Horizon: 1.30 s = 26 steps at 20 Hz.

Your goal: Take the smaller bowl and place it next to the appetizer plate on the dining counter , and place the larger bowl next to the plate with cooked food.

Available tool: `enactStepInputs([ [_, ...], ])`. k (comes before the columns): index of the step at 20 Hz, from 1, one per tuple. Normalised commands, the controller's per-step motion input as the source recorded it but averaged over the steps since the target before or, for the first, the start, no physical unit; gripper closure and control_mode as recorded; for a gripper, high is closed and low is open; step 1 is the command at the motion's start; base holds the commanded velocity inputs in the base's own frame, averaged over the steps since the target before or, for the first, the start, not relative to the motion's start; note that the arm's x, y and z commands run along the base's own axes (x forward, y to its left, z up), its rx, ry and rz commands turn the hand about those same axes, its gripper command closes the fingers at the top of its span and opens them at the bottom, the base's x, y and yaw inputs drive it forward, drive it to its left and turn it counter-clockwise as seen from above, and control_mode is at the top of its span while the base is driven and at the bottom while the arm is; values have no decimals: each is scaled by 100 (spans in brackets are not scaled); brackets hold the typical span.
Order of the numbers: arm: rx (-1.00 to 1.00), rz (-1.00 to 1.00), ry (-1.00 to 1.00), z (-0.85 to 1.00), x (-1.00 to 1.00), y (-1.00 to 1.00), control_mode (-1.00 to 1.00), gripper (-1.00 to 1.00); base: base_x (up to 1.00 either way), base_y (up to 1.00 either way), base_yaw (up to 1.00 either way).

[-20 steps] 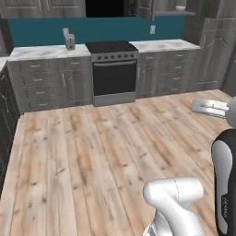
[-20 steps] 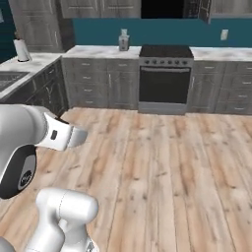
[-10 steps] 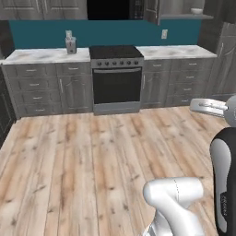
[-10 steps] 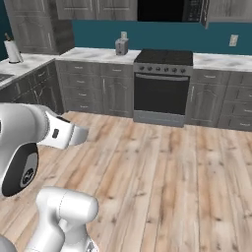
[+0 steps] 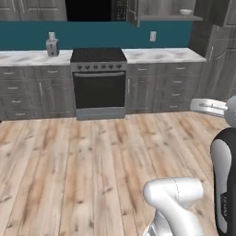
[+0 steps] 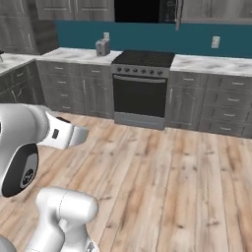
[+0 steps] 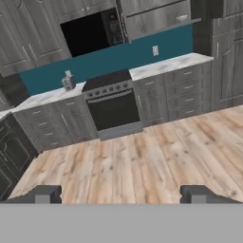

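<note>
My gripper (image 7: 121,194) is open, its two dark fingertips (image 7: 47,193) far apart with nothing between them. It hangs above bare wooden floor and faces the kitchen wall. The hand (image 5: 208,107) juts out at the right edge of the left base view, and the same hand (image 6: 63,137) shows on the left in the right base view. Both bowls, both plates and the dining counter are out of view.
A black stove (image 5: 99,83) stands ahead among grey drawer cabinets (image 5: 163,87) under a marble worktop (image 6: 211,64). A small grey appliance (image 5: 52,45) sits on the worktop to the left. A small pale bowl (image 5: 186,12) rests on a high shelf. Wooden floor (image 5: 92,166) lies open ahead.
The whole picture has shifted: the base has moved, and the stove and cabinets now look larger and nearer. The arm keeps its pose and the gripper stays open.
</note>
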Motion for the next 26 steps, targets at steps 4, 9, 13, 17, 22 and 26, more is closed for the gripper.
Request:
enactStepInputs([
  [4,0,0,0,0,0,0,100,-100,94,-100,-4],
  [9,0,0,0,0,0,0,100,-100,100,-99,-3],
  [13,0,0,0,0,0,0,100,-100,100,-61,-6],
  [17,0,0,0,0,0,0,100,-100,100,-16,-11],
  [22,0,0,0,0,0,0,100,-100,100,-22,-9],
  [26,0,0,0,0,0,0,100,-100,100,-51,-1],
])
